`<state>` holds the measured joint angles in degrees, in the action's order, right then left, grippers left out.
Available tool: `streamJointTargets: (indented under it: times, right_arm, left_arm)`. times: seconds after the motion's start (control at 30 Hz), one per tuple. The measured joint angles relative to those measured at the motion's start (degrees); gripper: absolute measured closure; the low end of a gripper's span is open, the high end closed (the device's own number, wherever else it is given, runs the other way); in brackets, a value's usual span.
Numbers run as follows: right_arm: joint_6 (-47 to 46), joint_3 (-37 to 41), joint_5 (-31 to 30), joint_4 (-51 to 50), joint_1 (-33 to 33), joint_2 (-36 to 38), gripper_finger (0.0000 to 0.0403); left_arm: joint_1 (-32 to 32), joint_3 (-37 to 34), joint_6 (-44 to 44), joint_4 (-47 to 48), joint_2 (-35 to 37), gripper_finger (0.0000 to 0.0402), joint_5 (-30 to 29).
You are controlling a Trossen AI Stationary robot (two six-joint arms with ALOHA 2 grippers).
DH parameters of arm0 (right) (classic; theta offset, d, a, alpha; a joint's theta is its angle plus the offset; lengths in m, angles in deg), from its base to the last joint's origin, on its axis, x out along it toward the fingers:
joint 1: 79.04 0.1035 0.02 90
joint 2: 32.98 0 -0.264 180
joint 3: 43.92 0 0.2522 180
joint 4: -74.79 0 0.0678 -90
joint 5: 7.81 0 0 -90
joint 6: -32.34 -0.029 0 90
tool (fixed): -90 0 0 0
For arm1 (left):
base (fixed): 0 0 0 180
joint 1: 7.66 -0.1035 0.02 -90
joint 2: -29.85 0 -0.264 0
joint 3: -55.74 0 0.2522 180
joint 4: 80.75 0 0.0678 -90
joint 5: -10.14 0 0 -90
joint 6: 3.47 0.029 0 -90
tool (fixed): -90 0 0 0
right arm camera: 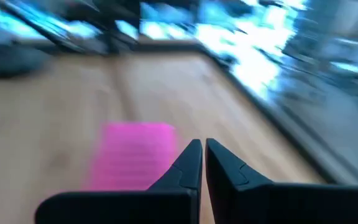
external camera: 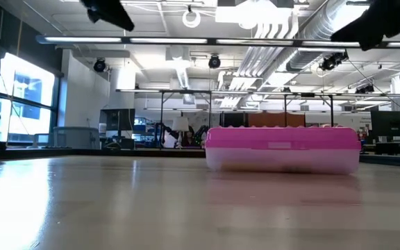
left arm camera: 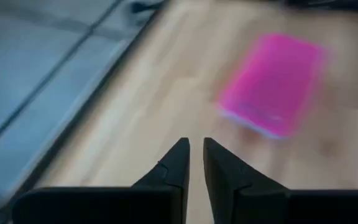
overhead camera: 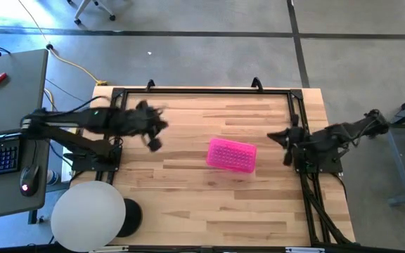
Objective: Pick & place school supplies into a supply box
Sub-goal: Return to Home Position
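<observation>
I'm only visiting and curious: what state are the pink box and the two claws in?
Box: closed, lying flat, untouched.
Left gripper: slightly open, empty, raised clear of the box.
Right gripper: shut, empty, raised clear of the box.

The shut supply box [external camera: 282, 148] hides whatever lies inside it.
</observation>
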<state>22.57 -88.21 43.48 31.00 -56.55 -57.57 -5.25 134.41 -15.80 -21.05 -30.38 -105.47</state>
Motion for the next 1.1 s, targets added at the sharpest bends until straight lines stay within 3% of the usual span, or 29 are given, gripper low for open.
streamJointTargets:
  times: [0.2, 0.37, 0.63, 0.83, 1.1]
  right_arm:
    - [15.0, 15.2, 8.8, 22.4, 1.2, 14.9, 0.0403]
    - [23.5, 23.8, 9.5, 31.7, 1.2, 24.3, 0.0403]
    - [24.5, 25.7, 8.9, 32.7, 1.0, 24.3, 0.0403]
    - [26.4, 25.8, 4.1, 31.8, 1.0, 24.2, 0.0403]
    - [21.2, 25.8, -4.9, 31.6, 1.0, 24.2, 0.0403]
  left_arm:
    - [-0.1, -25.2, 6.5, -26.1, 18.7, 0.0325, 16.6]
    - [-0.1, -40.3, 6.1, -37.3, 30.9, 0.0330, 18.9]
    - [-0.1, -47.6, 10.4, -33.8, 48.4, 0.0328, 15.6]
    - [-0.1, -51.5, 11.0, -29.3, 57.7, 0.0328, 14.0]
    - [-0.1, -61.0, 10.5, -39.3, 59.2, 0.0328, 11.9]
